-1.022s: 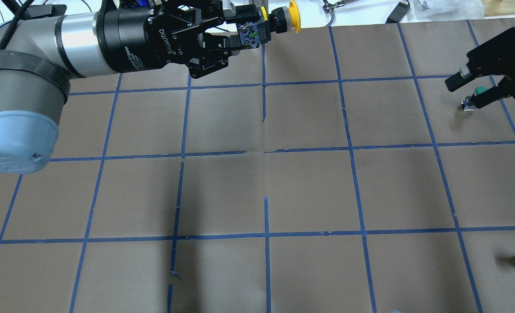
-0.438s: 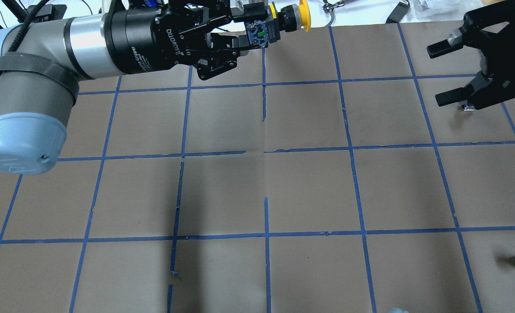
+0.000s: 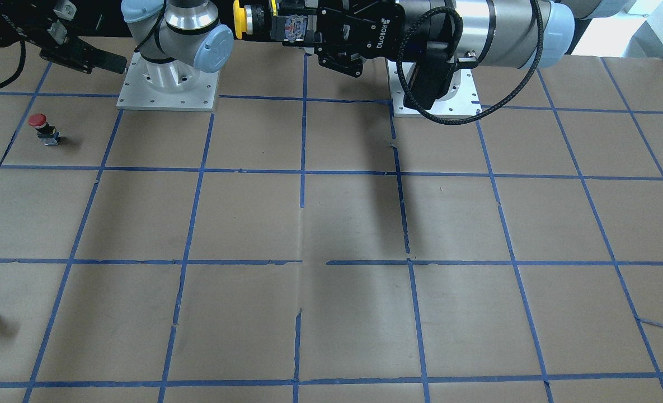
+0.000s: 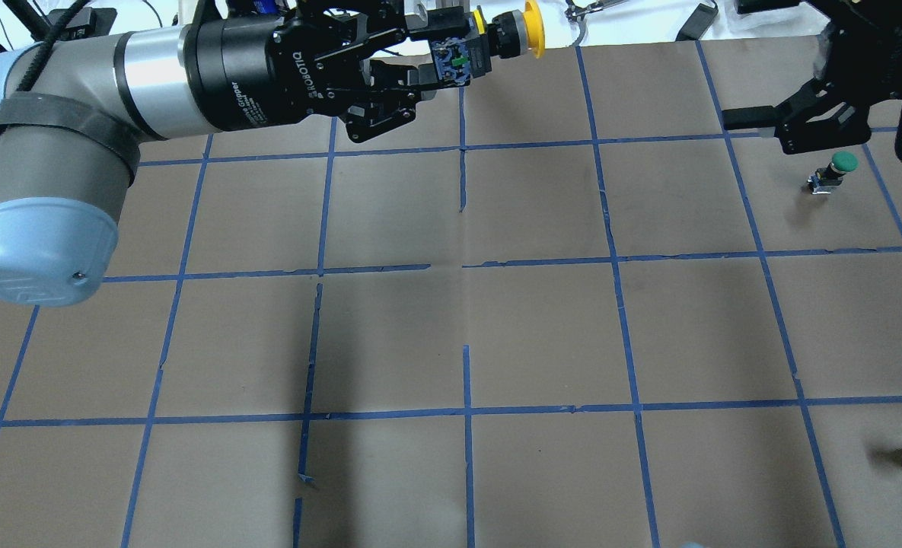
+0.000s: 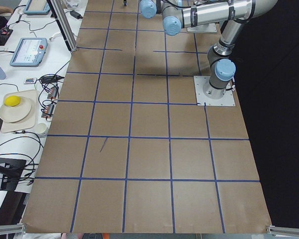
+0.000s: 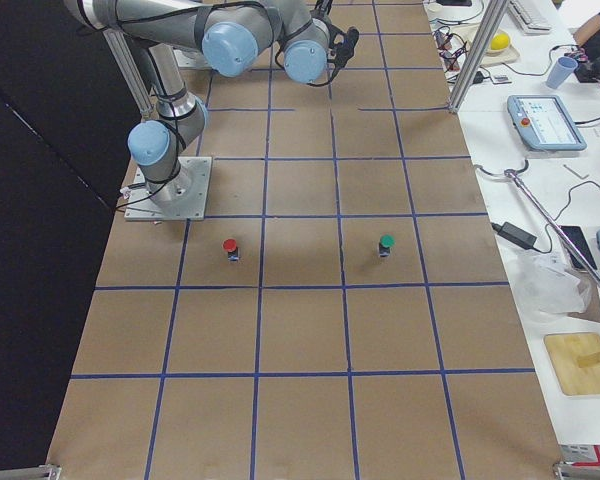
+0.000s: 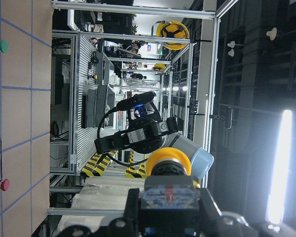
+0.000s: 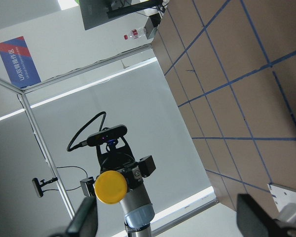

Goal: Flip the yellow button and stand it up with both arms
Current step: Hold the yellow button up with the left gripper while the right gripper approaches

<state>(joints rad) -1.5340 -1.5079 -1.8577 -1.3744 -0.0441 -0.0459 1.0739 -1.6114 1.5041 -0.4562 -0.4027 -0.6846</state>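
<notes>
While the brown paper-covered worktop (image 4: 542, 327) with its blue tape grid lies below, the small yellow-capped push-button (image 4: 496, 46) is held in the air.

The silver-grey left arm (image 4: 146, 76) reaches level over the far edge. Its black two-finger left hand (image 4: 441, 53) is clamped on the block body, with the cap pointing sideways toward the black right hand (image 8: 168, 217), which stands wide and holds nothing. The push-button looks light and made of rigid plastic, and its rounded cap is likely slippery. The flat-sided block, or the neck behind the cap, seems the surer place to grip.
</notes>
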